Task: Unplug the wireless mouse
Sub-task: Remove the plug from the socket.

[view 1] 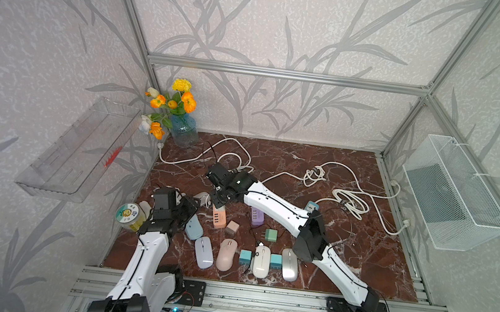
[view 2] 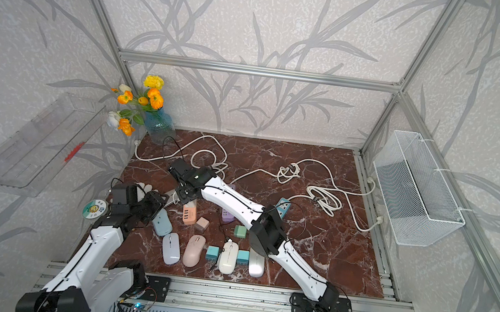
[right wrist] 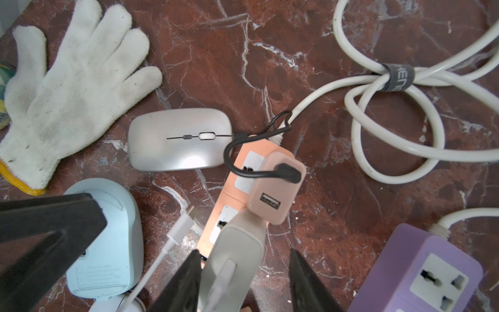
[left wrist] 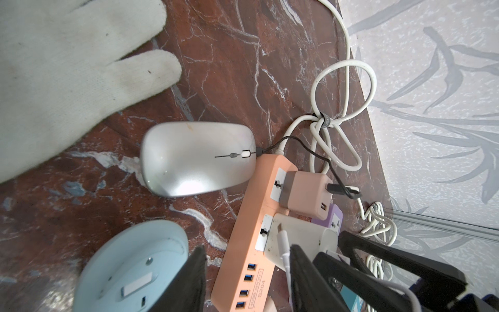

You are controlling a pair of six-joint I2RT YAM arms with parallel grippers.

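- Silver, flat oval wireless mouse [right wrist: 179, 139] is lying buttons-up on the red-brown marble tabletop [right wrist: 337, 202], near both grippers but apart from them, just beyond their fingertips.
- Its long axis is running across the table, nose facing the orange power strip [left wrist: 266, 175], tail toward a white knitted glove [right wrist: 67, 86].
- A thin black cable [right wrist: 226, 158] is linking its nose to a pink cube charger [right wrist: 278, 186] on the strip.
- Right gripper [right wrist: 244, 252] is straddling a white charger [right wrist: 235, 243], jaws parted.
- Left gripper [left wrist: 248, 247] is hovering unclenched beside an upturned pale-blue mouse [left wrist: 129, 256].

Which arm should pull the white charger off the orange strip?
Right. Its fingers straddle the white charger on the orange strip; the left fingers sit aside, by the blue mouse.
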